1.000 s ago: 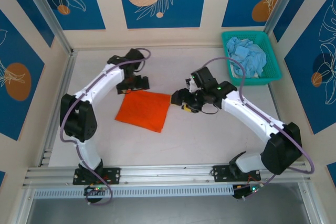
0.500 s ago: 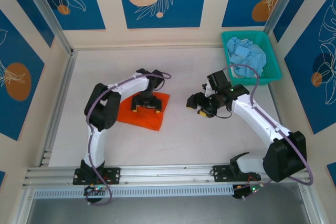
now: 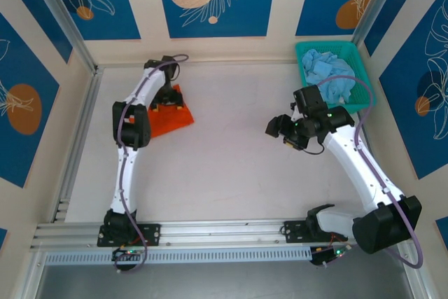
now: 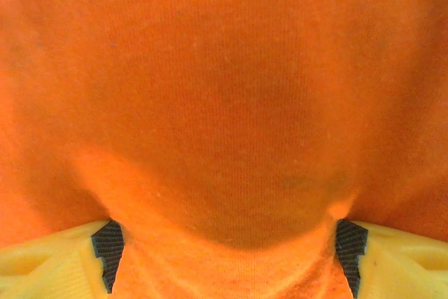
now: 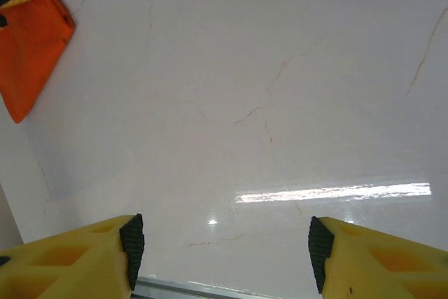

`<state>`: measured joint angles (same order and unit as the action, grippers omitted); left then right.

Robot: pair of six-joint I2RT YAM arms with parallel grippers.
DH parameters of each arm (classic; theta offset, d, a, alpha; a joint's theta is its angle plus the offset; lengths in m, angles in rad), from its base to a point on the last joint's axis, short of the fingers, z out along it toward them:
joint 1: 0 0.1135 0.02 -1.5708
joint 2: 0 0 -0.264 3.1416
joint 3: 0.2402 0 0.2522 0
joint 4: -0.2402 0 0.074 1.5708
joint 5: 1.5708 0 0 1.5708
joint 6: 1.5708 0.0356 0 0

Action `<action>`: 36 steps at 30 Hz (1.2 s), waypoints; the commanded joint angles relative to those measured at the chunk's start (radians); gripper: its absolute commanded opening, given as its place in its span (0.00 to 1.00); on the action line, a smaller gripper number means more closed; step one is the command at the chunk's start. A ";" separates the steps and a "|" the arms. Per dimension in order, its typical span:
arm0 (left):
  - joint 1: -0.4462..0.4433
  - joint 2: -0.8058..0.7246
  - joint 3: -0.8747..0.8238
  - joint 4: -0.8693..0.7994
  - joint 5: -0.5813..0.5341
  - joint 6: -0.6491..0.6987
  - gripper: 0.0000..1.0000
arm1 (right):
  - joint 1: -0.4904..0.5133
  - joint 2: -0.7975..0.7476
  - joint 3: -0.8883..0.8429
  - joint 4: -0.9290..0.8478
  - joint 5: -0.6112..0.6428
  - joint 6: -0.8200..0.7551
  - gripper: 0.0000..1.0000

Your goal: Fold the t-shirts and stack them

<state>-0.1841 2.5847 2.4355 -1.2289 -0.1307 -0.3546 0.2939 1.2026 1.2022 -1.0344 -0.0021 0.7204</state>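
We see the orange t-shirt (image 3: pixel 175 118) at the far left of the surface (image 3: pixel 231 173), with our left fingers (image 4: pixel 49 264) spread wide on it. Our right fingers (image 5: pixel 378 260) are wide apart over bare surface. The blue t-shirts (image 3: pixel 329 75) lie in the basket (image 3: pixel 360 106)

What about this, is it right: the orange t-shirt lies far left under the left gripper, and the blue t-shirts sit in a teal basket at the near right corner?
One detail is wrong: the teal basket with the blue t-shirts stands at the far right corner, as the top external view shows. The rest holds.
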 commanded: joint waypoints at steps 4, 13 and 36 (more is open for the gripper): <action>0.099 0.122 0.144 -0.055 -0.036 0.100 0.84 | -0.012 0.055 0.096 -0.099 0.053 0.003 0.66; 0.142 -0.099 0.098 -0.006 0.062 0.001 0.92 | 0.015 0.169 0.207 -0.083 -0.007 0.004 0.65; 0.173 -0.326 -0.663 0.271 0.076 -0.564 0.77 | 0.077 0.233 0.192 0.049 -0.054 0.075 0.64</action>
<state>-0.0326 2.1826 1.7153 -0.9024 0.0231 -0.9184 0.3637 1.4319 1.4044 -0.9867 -0.0338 0.7738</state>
